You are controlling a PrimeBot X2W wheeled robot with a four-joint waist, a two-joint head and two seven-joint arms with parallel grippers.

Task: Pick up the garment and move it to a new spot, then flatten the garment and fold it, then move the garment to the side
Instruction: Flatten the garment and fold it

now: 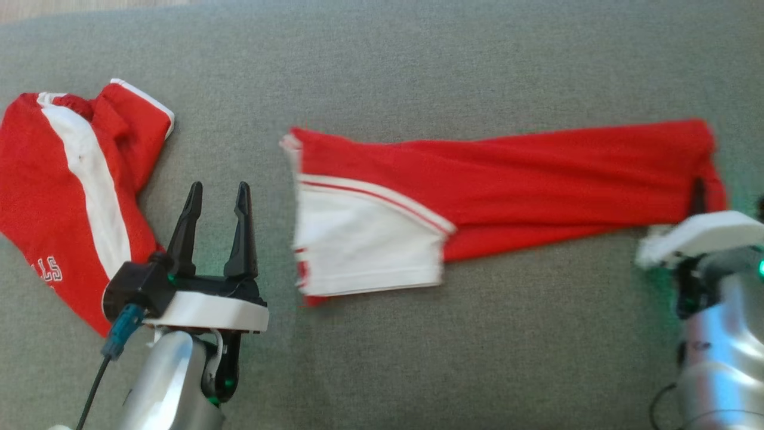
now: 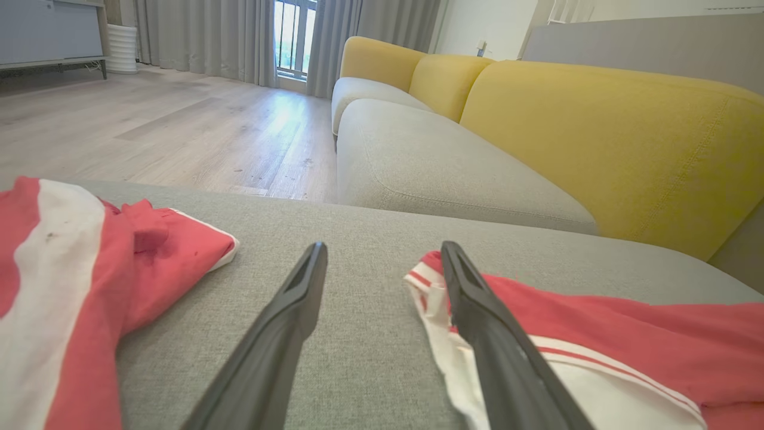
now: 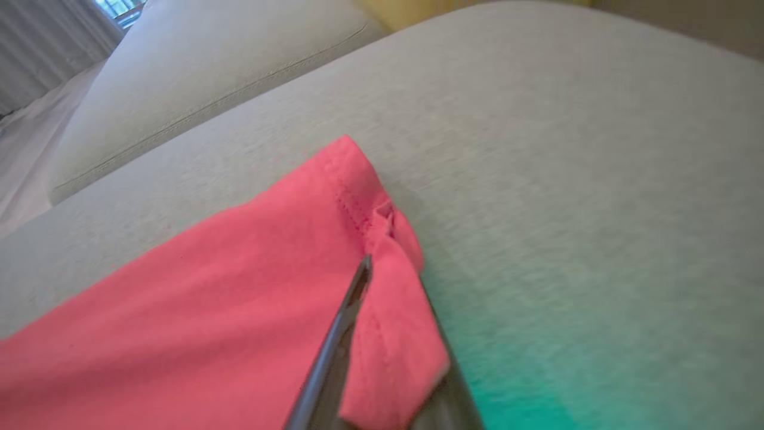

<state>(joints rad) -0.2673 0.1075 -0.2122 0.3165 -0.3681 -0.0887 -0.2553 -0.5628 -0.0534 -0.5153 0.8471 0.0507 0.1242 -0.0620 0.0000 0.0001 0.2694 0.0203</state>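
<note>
Grey cushion (image 1: 418, 60) spans the head view. Across its middle the garment (image 1: 507, 173), red with a white panel, lies stretched from 9 o'clock to 3 o'clock, its white-panelled end toward 9. A second red-and-white garment (image 1: 71, 197) lies crumpled at the 9 o'clock edge, well apart from the first. The left gripper (image 1: 218, 203) sits at 8 o'clock between the two, fingers spread and holding nothing; the garment's white end lies just beside it, at its 3 o'clock. The right gripper (image 1: 697, 197), at 4 o'clock, has its fingers pressed together on the garment's red end, a fold of cloth pinched between them.
</note>
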